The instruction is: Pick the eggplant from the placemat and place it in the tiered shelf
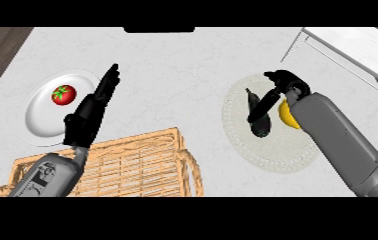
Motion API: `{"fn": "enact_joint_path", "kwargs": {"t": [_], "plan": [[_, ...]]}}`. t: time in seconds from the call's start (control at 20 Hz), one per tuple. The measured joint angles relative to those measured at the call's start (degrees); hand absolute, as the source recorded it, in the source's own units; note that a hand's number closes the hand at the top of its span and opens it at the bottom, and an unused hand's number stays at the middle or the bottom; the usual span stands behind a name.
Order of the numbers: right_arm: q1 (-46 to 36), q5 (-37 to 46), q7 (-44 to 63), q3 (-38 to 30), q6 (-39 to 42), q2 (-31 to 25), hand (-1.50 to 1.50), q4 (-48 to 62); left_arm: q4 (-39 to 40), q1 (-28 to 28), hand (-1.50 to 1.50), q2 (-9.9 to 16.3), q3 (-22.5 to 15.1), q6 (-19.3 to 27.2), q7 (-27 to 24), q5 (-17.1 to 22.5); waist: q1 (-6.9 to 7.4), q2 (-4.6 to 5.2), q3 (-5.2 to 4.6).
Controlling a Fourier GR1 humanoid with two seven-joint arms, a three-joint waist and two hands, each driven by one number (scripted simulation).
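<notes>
The eggplant lies on the placemat, beside a yellow item. My right hand is over its upper end, fingers apparently closing on it. It looks stiff, smooth, likely slippery; mid-body suits best. My left hand rests open.

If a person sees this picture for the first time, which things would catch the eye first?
Probably the red tomato on the white plate at the left, beside the open left hand. Then the right hand reaching down over the dark eggplant on the round placemat, with a yellow fruit next to it. A wicker basket fills the lower left.
</notes>
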Motion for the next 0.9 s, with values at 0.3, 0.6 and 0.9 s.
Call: {"fn": "enact_joint_path", "kwargs": {"t": [0.3,0.6,0.9], "plan": [[0.3,2.4,-1.4,-1.2,0.3,2.5,-1.50,2.5,1.0,-0.2,0.00,-1.3,1.3,-0.7,0.5,-0.6,0.00,0.09,-0.18],[2.2,4.1,-2.5,-2.8,1.3,3.7,-1.50,2.1,2.1,-0.2,0.00,-2.5,3.1,-2.4,-0.4,-1.3,-0.23,0.01,-0.21],[3.0,6.3,-4.1,-3.6,3.4,4.8,1.50,3.0,1.5,0.4,0.00,-3.7,4.2,-3.5,0.1,-2.6,-0.18,-0.22,-0.60]]}}
